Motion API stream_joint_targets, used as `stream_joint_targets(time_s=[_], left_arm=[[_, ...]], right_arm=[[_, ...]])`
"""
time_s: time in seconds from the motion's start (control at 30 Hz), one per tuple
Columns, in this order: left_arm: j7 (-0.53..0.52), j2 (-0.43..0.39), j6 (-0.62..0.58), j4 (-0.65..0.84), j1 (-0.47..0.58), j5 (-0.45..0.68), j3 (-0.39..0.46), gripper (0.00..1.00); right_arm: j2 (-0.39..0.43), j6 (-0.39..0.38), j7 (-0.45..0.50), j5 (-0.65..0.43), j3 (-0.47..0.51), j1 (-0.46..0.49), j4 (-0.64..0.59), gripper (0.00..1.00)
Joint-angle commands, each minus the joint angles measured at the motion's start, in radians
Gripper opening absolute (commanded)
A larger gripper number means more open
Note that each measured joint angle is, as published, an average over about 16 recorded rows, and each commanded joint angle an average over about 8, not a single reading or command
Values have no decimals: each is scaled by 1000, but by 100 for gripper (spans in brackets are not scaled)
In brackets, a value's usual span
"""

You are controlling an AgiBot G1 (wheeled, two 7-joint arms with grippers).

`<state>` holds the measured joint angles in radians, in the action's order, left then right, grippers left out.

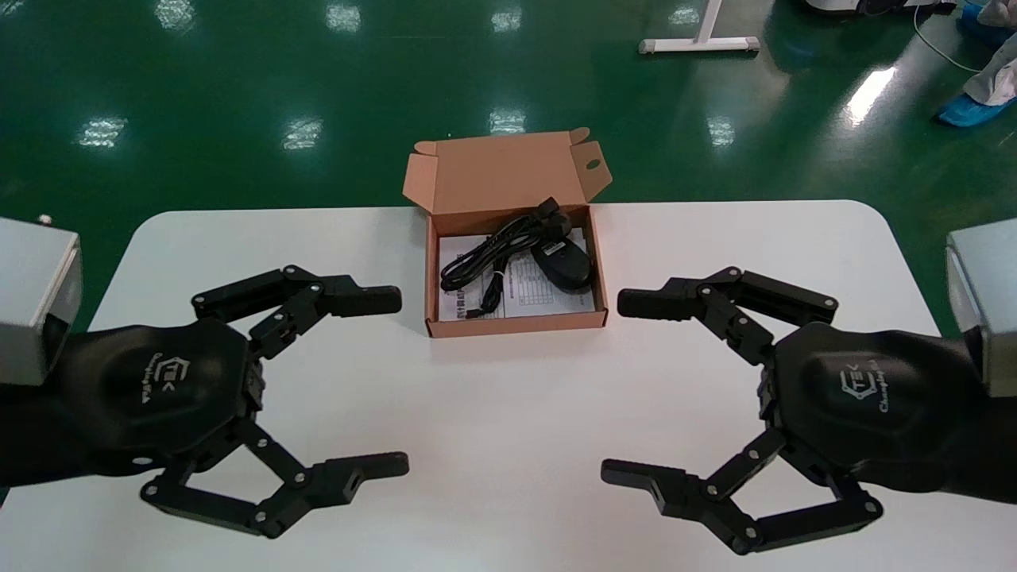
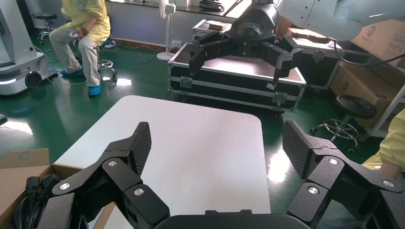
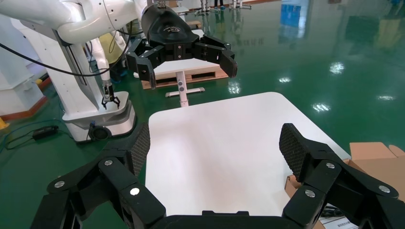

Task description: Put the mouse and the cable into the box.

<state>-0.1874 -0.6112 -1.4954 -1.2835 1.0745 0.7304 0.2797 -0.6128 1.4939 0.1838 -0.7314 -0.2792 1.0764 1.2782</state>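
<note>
An open cardboard box (image 1: 516, 322) stands at the back middle of the white table (image 1: 508, 477), its lid (image 1: 500, 175) folded back. Inside, on a printed leaflet, lie the black mouse (image 1: 562, 262) and the coiled black cable (image 1: 489, 258). My left gripper (image 1: 401, 381) hovers open and empty at the front left of the box. My right gripper (image 1: 613, 387) mirrors it at the front right, also open and empty. The left wrist view shows its own gripper (image 2: 217, 143) over bare table, with the box (image 2: 19, 171) and cable (image 2: 33, 188) at the edge. The right wrist view shows its gripper (image 3: 215, 143) and a box corner (image 3: 377, 157).
Green floor surrounds the table. A white stand foot (image 1: 699, 40) lies far behind it. In the left wrist view a seated person (image 2: 83, 28) and a black flight case (image 2: 239, 76) are beyond the table's end.
</note>
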Motion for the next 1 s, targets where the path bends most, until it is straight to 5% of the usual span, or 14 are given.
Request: stream_joint_targets(time_s=[0.03,1.0], left_arm=[[0,0,0,0,0,0,0,100],[0,0,0,0,0,0,0,100]], right_arm=[[0,0,0,0,0,0,0,100],[0,0,0,0,0,0,0,100]])
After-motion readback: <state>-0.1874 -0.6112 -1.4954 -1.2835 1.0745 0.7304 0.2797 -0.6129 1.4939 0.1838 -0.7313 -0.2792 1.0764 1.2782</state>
